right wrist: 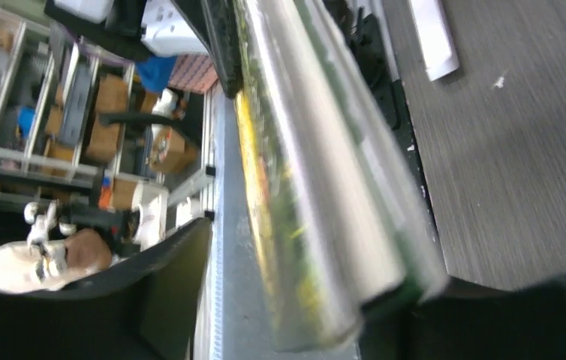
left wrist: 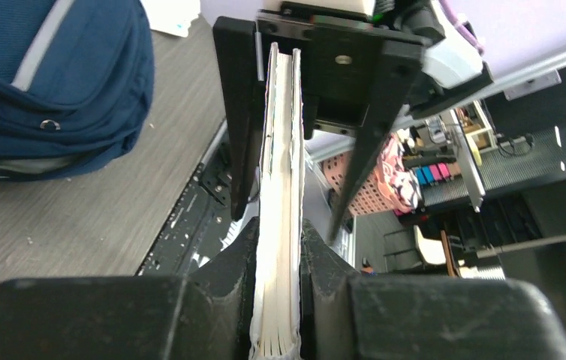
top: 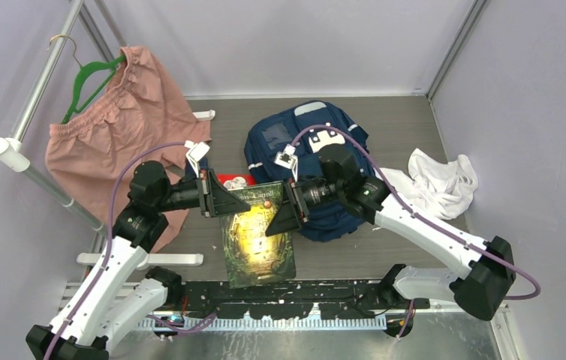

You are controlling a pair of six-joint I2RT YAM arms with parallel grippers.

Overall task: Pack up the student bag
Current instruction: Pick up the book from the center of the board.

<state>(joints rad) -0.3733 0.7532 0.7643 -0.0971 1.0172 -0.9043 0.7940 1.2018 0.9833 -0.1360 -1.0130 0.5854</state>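
Green book (top: 259, 240): left hand (left wrist: 278, 240) clamps page edge; right hand (right wrist: 317, 262) parted around page edge, gap one side; student bag (top: 269, 154) behind.

My left arm (top: 111, 274) and right arm (top: 422, 225) had white link shells, black joint housings and a looping purple cable (top: 120, 178) each; my left gripper (top: 244, 204) and right gripper (top: 271, 227) were black wedges.

Glossy book (top: 259, 247), cloth student bag (top: 265, 154)

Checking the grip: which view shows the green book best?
Top external: the green book shows most of its front cover there. Left wrist shows only its page edge, pinched between the left fingers; right wrist shows just a blurred sliver of glossy cover.
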